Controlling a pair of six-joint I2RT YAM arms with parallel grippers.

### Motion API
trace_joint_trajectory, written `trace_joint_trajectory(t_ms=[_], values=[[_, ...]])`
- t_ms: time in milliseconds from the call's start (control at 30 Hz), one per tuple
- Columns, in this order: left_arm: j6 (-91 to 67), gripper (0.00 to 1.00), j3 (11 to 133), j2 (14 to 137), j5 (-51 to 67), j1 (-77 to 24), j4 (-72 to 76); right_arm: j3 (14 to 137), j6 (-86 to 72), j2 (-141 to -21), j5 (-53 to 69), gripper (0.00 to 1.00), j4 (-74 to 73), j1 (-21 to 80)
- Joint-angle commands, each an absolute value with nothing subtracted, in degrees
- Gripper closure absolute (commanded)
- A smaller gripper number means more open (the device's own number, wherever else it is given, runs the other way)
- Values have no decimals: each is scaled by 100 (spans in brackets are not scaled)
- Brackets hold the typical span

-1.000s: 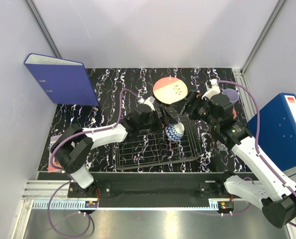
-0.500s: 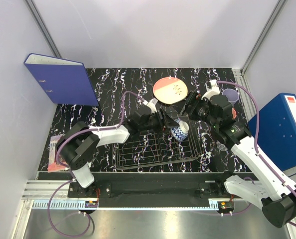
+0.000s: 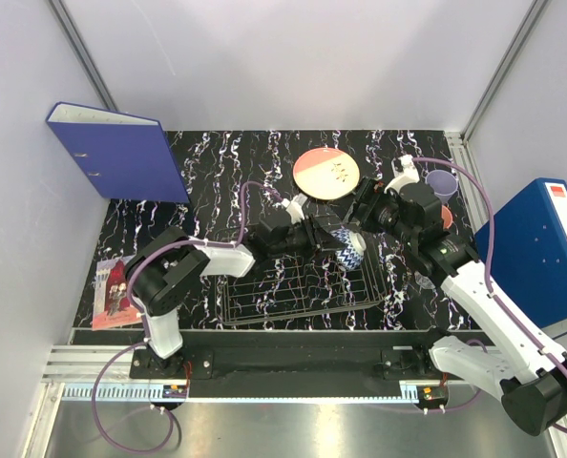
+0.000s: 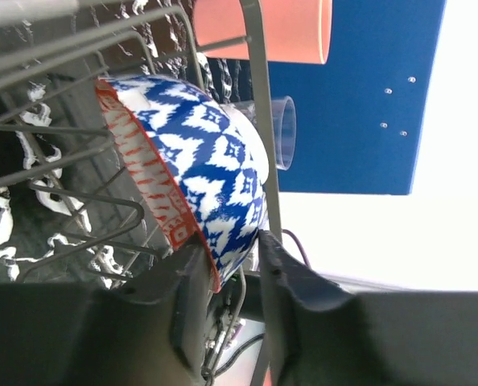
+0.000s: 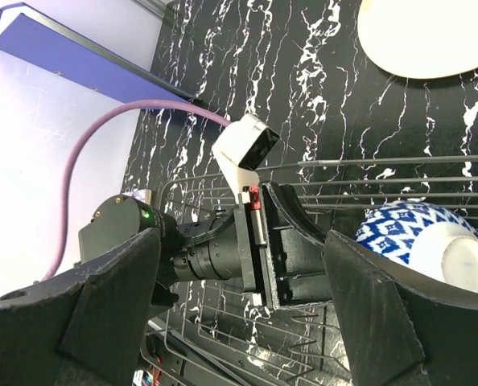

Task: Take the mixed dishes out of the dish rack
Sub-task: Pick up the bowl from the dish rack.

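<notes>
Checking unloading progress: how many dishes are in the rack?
1: the patterned bowl, at the dish rack's far right corner. The arms cover part of it, so another may hide.

black marbled table (image 3: 217, 157), dish rack (image 3: 264, 298), plate (image 3: 326, 174)

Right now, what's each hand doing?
Left hand: closing on the rim of the blue-and-white patterned bowl.
Right hand: open, holding nothing.
</notes>
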State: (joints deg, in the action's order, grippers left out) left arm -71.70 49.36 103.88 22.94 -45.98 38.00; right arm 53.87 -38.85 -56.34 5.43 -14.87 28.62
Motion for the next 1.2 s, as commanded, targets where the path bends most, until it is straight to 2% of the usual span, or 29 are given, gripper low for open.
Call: trace_joint_trajectory(t_ms=[0, 33, 67, 133, 267, 433, 567, 833, 933, 967, 1033, 1067, 1167], values=[[-7391, 78, 4843, 10494, 2566, -4632, 4877, 5362, -3876, -5625, 448, 11, -1362, 2909], [-7392, 82, 4843, 10503, 2566, -4641, 4887, 5361, -3876, -5634, 440, 11, -1354, 2900], [-7383, 91, 4843, 10503, 2601, -4632, 4895, 5370, -3876, -5634, 448, 11, -1354, 2900], [-7383, 100, 4834, 10468, 2610, -4632, 4957, 5353, -3867, -5625, 440, 11, -1354, 2900], [-7269, 100, 4772, 10187, 2707, -4632, 5001, 5396, -3841, -5564, 440, 11, -1406, 2900], [-6514, 100, 5035, 9275, 2874, -4535, 3756, 5581, -3735, -5414, 378, 11, -1608, 2900], [-5837, 100, 5631, 8562, 2962, -4447, 2430, 5861, -3630, -5326, 352, 11, -1766, 2900], [-5467, 100, 6626, 8016, 3480, -4210, 1794, 6310, -3498, -5238, 272, 11, -2100, 2909], [-4600, 100, 7240, 7806, 3209, -4201, 252, 6433, -3489, -5159, 229, 11, -2302, 2900], [-3953, 100, 7686, 7770, 2912, -4201, -868, 6503, -3463, -5116, 150, 11, -2372, 2900], [-3343, 100, 8110, 7717, 2516, -4210, -1954, 6618, -3384, -5071, 44, 11, -2583, 2909], [-2783, 100, 8513, 7682, 1992, -4210, -2952, 6766, -3358, -5063, -43, 12, -2671, 2900], [-1859, 100, 9024, 7533, 911, -4236, -4397, 7283, -3270, -5255, -307, 12, -3198, 2900]])
